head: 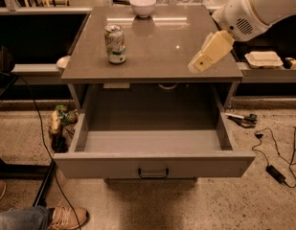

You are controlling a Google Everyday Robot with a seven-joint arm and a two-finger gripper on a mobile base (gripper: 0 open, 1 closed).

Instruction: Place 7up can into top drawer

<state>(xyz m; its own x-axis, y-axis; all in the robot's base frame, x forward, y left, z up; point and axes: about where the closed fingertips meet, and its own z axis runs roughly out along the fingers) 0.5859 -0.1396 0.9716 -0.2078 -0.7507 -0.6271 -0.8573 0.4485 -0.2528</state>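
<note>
We are seeing the end effector (204, 57) hanging over the right edge of the surface (157, 61). It is not holding the can, and we cannot tell whether it is released or clenched. The 7up can (115, 43) is standing upright on the same surface, well apart from the end effector, to its left in the view and slightly farther back. Below the end effector the top drawer (152, 165) is standing pulled out, ready to receive. We are judging that the grasp is not yet done.

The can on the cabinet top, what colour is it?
The 7up can is white and green, camera view; gripper hovers to its right.
</note>
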